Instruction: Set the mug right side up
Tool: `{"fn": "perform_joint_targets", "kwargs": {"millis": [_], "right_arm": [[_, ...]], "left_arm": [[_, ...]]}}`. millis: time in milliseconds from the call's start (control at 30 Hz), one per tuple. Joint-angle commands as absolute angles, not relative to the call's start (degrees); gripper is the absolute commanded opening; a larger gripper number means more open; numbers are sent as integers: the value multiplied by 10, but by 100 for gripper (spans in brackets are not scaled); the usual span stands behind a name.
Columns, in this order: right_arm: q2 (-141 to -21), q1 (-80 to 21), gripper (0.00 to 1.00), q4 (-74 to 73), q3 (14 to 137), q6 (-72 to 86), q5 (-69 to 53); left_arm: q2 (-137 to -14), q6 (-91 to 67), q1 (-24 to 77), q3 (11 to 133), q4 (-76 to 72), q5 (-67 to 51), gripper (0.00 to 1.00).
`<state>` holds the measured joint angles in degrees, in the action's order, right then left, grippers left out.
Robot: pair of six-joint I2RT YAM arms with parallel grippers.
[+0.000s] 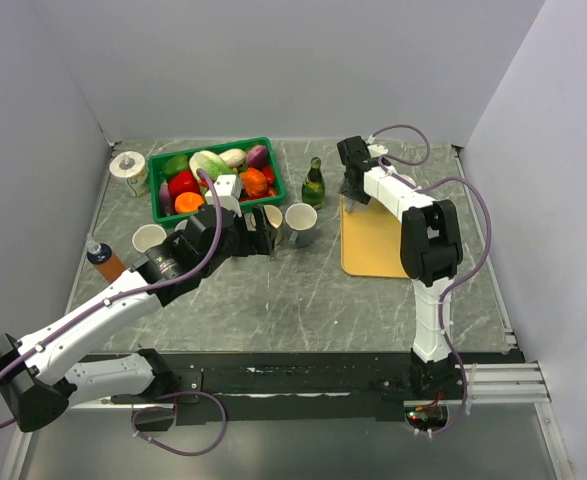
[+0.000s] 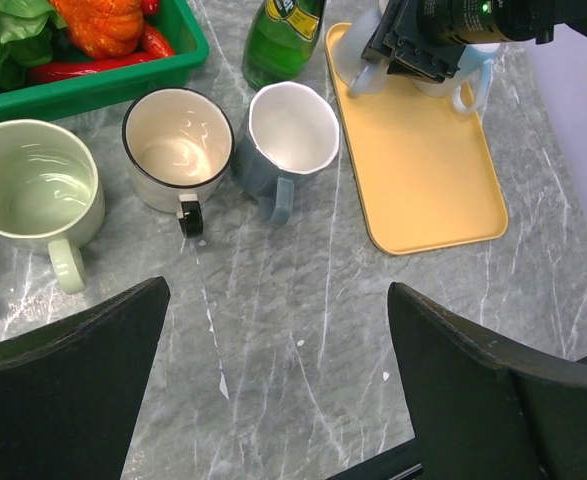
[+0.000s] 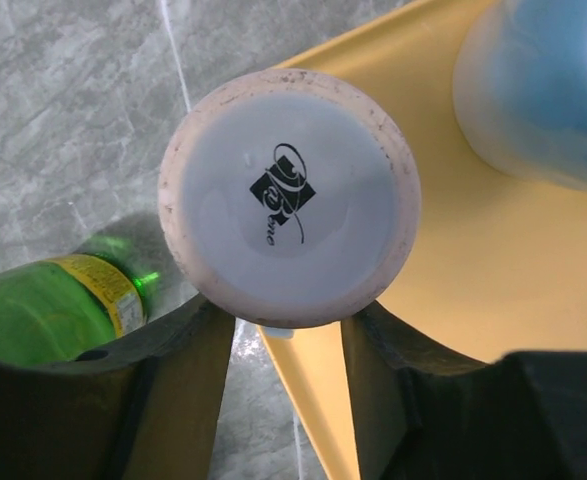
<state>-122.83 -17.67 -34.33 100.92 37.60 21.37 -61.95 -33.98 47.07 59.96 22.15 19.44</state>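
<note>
A white mug [image 3: 289, 195] is upside down over the corner of the yellow tray [image 3: 473, 280], its base with a black logo facing the right wrist camera. My right gripper [image 3: 288, 325] is closing on the mug, its fingers not yet shut. In the top view the right gripper [image 1: 354, 186] is at the tray's far left corner. The left wrist view shows the upside-down mug [image 2: 361, 76] only partly, under the right gripper [image 2: 413, 45]. My left gripper [image 2: 278, 380] is open and empty above bare table; in the top view it [image 1: 263, 232] hovers near the row of upright mugs.
A pale blue mug [image 3: 543, 90] stands on the tray beside the upside-down one. A green bottle [image 2: 283, 40], a grey mug [image 2: 291, 135], a black-rimmed white mug [image 2: 178, 150] and a green mug [image 2: 33, 190] stand left of the tray. A green basket [image 1: 163, 205] of vegetables is behind.
</note>
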Motion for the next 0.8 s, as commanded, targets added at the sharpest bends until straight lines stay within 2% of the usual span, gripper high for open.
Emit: {"fn": "perform_joint_targets", "kwargs": {"millis": [0,100,200,233,300,467,767], "right_arm": [[-1240,-172,44,-340,1022,386,238],[-1241,-171,34,-334,1017,380,231],[-1234,-170,19,-320,1002,374,212],[-1230,-170,9,-317,996,373,208],[-1227,-170,0,-315,994,368,203],[-1212,-169,0,-311,981,358,201],[-1098,-168,0,-266,879,342,156]], "left_arm": [[-611,-353,468,594,222,188,96],[-610,-352,468,595,223,182,96],[-604,-350,468,590,215,171,96],[-602,-350,468,588,214,170,96],[-599,-350,468,584,211,162,96],[-595,-349,468,579,204,147,96],[-596,-347,468,571,193,134,96]]}}
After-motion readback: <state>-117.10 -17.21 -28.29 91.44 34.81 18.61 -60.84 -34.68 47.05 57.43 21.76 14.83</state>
